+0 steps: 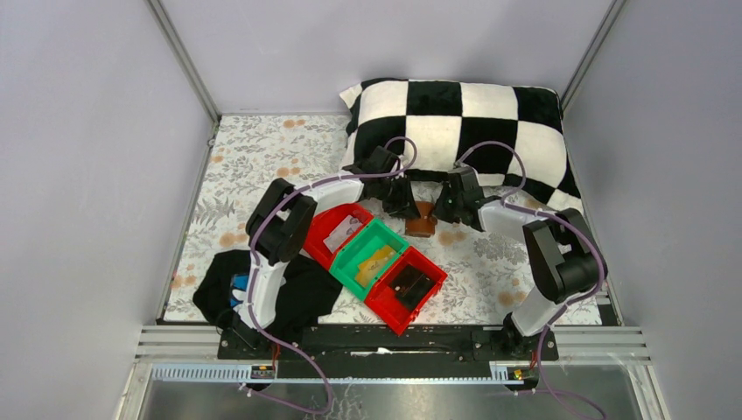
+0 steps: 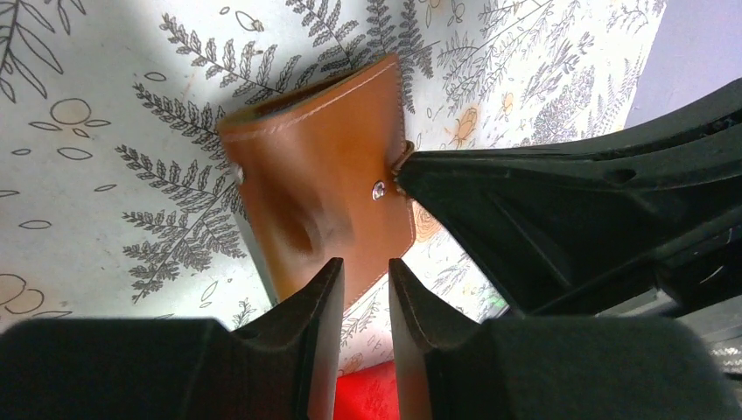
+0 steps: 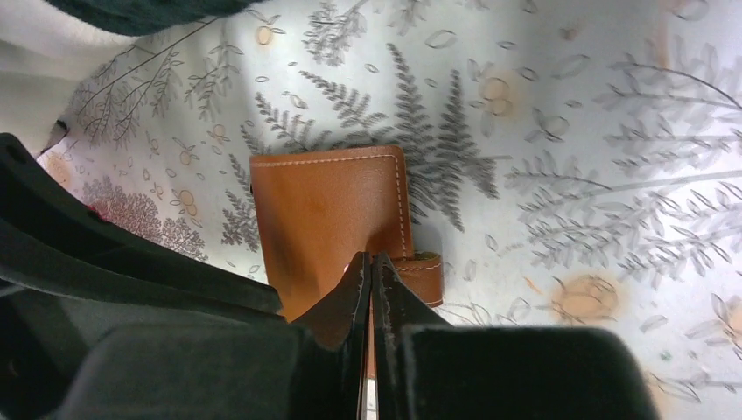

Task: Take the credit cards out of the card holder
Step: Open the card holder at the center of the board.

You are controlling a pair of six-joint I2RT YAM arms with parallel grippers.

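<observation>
so the card holder [image 1: 422,225] is lying flat on the flowery tablecloth [image 1: 262,149], folded closed with the brown side up. it's roughly 2 o'clock from the green bin [image 1: 349,248] and 6 o'clock from the checkered pillow [image 1: 464,122]. no credit cards showing anywhere on it, so i'd guess they're tucked inside. there's a pale flat thing in the red bin [image 1: 328,220] at the green one's 10 o'clock, too small to call.

left gripper [image 2: 363,280] sits at the holder's 11 o'clock and right gripper [image 3: 369,269] at its 2 o'clock, so it's boxed in from both sides. makes sense to me: one to steady the body, one to work the closure.

left fingers are apart with a narrow gap, poised over the holder's near edge in the wrist view. cloth shows through the gap, so i don't think they're clamping anything. right fingers are pressed together, tips right at the strap tab [image 3: 422,273] by the snap [image 2: 378,190]. can't tell if any leather is actually caught between them.

my read: this is the opening step, nothing out yet. the tab has to pop off the snap before the fold opens, and a thin flap like that could slip out of a pinch pretty easily.
</observation>
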